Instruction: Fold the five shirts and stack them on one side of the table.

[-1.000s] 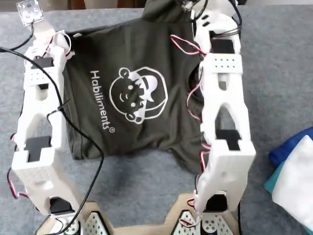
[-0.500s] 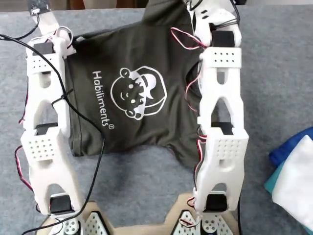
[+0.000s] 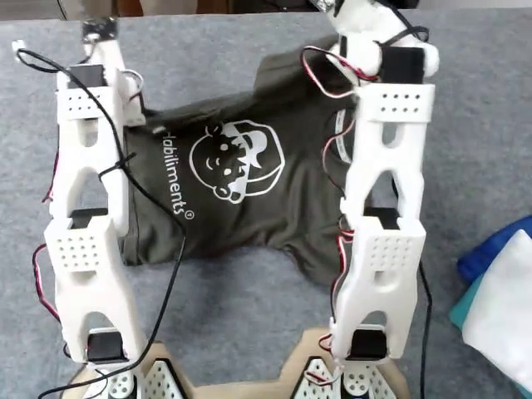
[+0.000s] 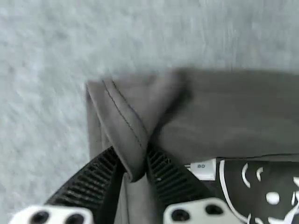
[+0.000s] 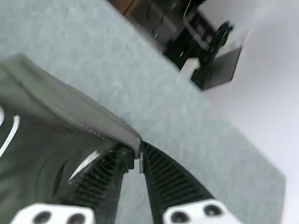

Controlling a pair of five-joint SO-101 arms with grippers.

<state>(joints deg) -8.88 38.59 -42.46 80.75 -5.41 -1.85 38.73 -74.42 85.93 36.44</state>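
Note:
A dark olive shirt point(image 3: 241, 208) with a white cartoon print lies spread on the grey table between the two arms, partly hidden under them. At the shirt's far left corner my left gripper point(image 4: 135, 173) is shut on a bunched fold of its hem point(image 4: 126, 128). My right gripper point(image 5: 135, 161) is shut on the shirt's edge point(image 5: 84, 119) at the far right, lifted off the table. In the high view the left arm point(image 3: 87, 191) runs along the shirt's left side and the right arm point(image 3: 378, 191) along its right side.
A pile of blue, teal and white cloth point(image 3: 499, 291) lies at the table's right edge. Grey table surface point(image 3: 233, 316) lies bare in front of the shirt. Dark furniture point(image 5: 201, 42) stands beyond the table's far edge.
Both arms have drawn back from the far edge of the table. The shirt's far edge has been pulled and lifted with them, and its far left side now folds in over the print's lettering.

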